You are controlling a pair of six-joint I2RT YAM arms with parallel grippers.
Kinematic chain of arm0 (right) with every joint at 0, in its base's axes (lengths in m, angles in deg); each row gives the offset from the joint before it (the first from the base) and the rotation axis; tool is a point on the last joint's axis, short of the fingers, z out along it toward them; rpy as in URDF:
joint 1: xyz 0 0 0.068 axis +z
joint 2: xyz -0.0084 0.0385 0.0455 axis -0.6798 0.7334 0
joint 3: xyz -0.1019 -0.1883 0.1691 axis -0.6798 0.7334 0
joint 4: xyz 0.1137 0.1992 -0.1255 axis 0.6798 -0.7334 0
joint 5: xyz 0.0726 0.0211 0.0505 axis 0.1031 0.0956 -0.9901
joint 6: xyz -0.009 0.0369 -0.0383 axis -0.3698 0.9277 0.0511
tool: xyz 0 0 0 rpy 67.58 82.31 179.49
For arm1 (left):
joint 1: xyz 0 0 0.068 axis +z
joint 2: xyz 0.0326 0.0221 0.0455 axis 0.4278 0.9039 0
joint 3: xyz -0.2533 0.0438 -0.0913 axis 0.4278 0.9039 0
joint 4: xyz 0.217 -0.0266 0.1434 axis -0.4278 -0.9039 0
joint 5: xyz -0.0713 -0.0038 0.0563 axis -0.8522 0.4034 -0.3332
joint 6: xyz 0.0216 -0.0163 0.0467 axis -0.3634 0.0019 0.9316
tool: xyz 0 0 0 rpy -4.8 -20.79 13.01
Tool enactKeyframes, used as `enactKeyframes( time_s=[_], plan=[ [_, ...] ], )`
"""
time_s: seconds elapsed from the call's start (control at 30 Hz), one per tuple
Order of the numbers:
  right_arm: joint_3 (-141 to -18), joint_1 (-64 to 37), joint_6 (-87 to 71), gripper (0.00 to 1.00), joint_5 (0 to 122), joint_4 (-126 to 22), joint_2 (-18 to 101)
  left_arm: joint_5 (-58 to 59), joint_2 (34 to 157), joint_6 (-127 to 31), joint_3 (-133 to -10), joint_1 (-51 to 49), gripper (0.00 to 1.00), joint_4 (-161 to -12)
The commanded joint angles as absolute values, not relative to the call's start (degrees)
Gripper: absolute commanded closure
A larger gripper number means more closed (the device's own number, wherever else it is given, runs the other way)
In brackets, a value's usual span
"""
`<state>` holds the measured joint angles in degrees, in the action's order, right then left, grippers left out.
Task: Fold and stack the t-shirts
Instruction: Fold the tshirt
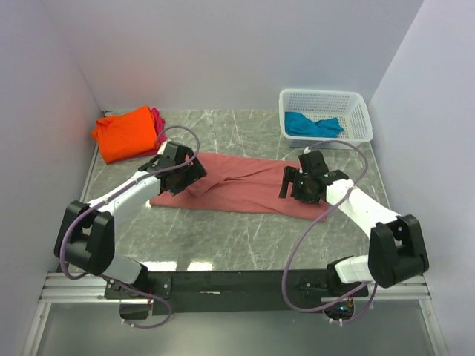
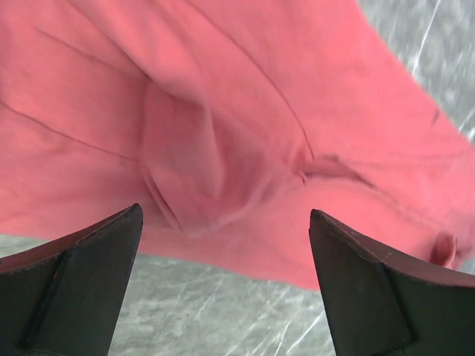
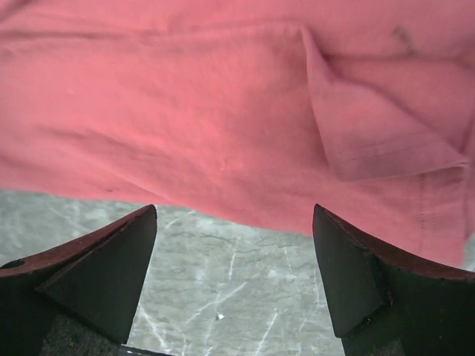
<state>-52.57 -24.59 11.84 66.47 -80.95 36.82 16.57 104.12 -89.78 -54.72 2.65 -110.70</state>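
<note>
left tool (image 2: pixel 224 211) spread above pink shirt (image 2: pixel 223 96) (creased)

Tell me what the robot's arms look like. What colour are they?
Both arms have white tube links with chunky black joints. The left arm and right arm each carry a looping lilac-grey cable. Each ends in dark wedge-shaped fingers.

At the centre of the top view the salmon-pink t-shirt (image 1: pixel 245 189) is a plain dusty tone. Upper left, the orange t-shirt (image 1: pixel 126 133) is bright and plain, a magenta t-shirt (image 1: pixel 156 117) edging out behind it. Upper right, the teal blue t-shirt (image 1: pixel 312 124) shows against the white mesh basket (image 1: pixel 359 117). The table (image 1: pixel 223 237) is grey marble with pale veins; left arm (image 1: pixel 126 196) and right arm (image 1: pixel 364 209) are white with black joints
</note>
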Motion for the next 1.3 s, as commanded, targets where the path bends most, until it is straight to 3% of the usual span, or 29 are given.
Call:
enactKeyframes(
  time_s=[0.0, 0.37, 0.73, 1.27],
  plan=[
    [-52.55, -24.37, 11.1, 0.09, 64.58, -74.8, 40.06, 13.33, 103.89, -89.38, -53.82, 2.3, 0.01, -104.31],
    [-59.04, -27.44, 13.73, 0.09, 80.81, -70.92, 54.56, 11.4, 112.42, -89.29, -57.86, 2.21, 0.0, -102.19],
    [-63.0, -29.91, 13.99, 0.09, 87.34, -70.56, 54.49, 11.66, 117.6, -89.9, -60.06, 2.21, 0.01, -99.73],
    [-48.43, -30.26, 16.72, 0.09, 82.6, -76.54, 31.13, 22.89, 131.83, -78.49, -80.95, 3.18, 0.01, -94.81]
  ],
)
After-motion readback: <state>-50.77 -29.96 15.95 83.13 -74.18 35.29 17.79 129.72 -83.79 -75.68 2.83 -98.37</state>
